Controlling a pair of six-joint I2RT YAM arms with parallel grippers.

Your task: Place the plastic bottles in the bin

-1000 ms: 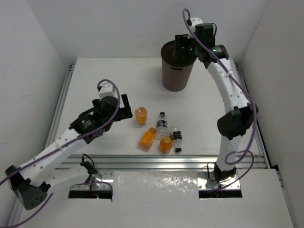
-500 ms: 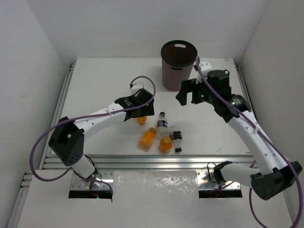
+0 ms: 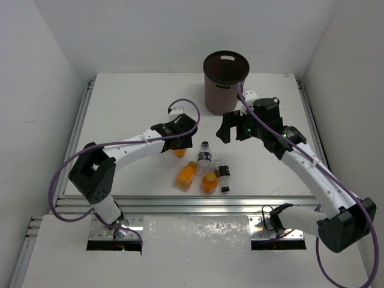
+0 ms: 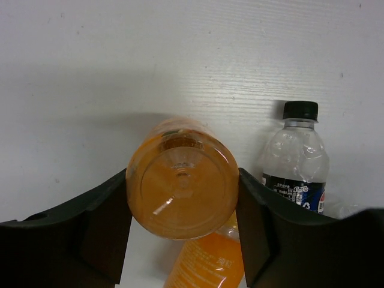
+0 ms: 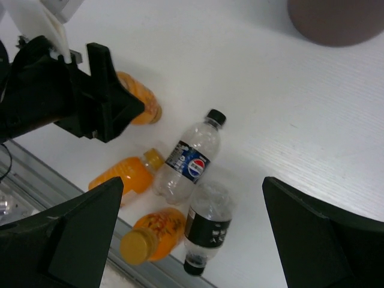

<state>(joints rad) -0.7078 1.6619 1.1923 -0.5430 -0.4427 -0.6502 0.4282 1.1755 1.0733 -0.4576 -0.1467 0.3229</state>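
My left gripper (image 3: pixel 179 144) is shut on an orange bottle (image 4: pixel 183 186); both fingers (image 4: pixel 99 225) press its sides and its round base faces the wrist camera. Four more plastic bottles lie close together near the front edge. Two are orange (image 3: pixel 186 174) (image 3: pixel 209 182). One is clear with a blue label (image 3: pixel 204 158) and one clear with a black label (image 3: pixel 223 175). My right gripper (image 3: pixel 231 129) hangs open above and right of this group, holding nothing. In the right wrist view the blue-label bottle (image 5: pixel 189 159) and the black-label bottle (image 5: pixel 207 225) lie between its fingers, well below. The dark brown bin (image 3: pixel 225 81) stands at the back.
The white table (image 3: pixel 132 108) ends in a metal rail (image 3: pixel 192 204) along its front edge, just beyond the bottles. White walls close in the left, right and back. The bin's base (image 5: pixel 336 21) shows at the top right of the right wrist view.
My left arm reached right to the orange bottle and its jaws closed on it. My right arm came away from over the bin and dropped toward the bottle group, still open.
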